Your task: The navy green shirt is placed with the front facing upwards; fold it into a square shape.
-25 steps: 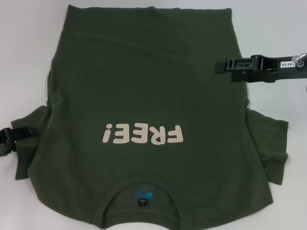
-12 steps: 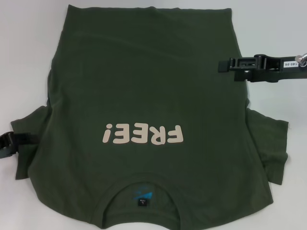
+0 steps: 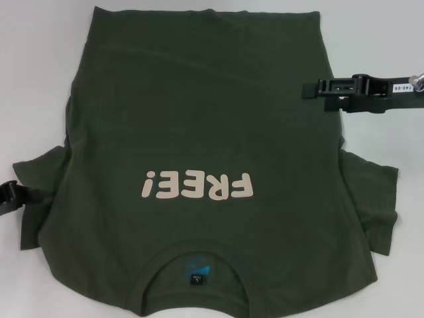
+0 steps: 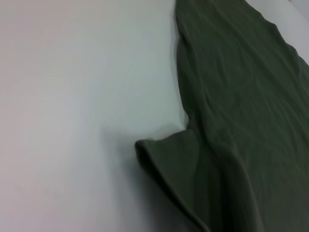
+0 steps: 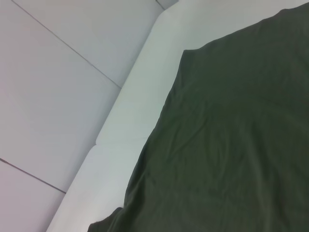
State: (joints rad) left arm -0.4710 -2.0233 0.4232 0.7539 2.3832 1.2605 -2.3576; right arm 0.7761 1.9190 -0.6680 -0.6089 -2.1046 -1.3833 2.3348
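The navy green shirt [image 3: 199, 119] lies spread front up on the white table, its cream "FREE!" lettering [image 3: 197, 185] upside down to me and the collar with its blue label [image 3: 197, 270] nearest me. My left gripper [image 3: 18, 195] sits low at the table's left edge, with its fingers on the left sleeve [image 3: 43, 199]. My right gripper [image 3: 309, 89] hovers over the shirt's right side edge, near the hem end. The left wrist view shows the sleeve [image 4: 174, 164] and body cloth [image 4: 241, 96]. The right wrist view shows the shirt's hem corner [image 5: 231, 145].
Bare white table [image 3: 40, 79] lies to the left and right of the shirt. The right sleeve [image 3: 374, 199] lies spread at the right. The right wrist view shows the table's far edge [image 5: 130, 111], with grey floor tiles [image 5: 58, 72] beyond it.
My left gripper has stayed in place and is closing. The right gripper has shifted slightly right. The shirt has not moved.
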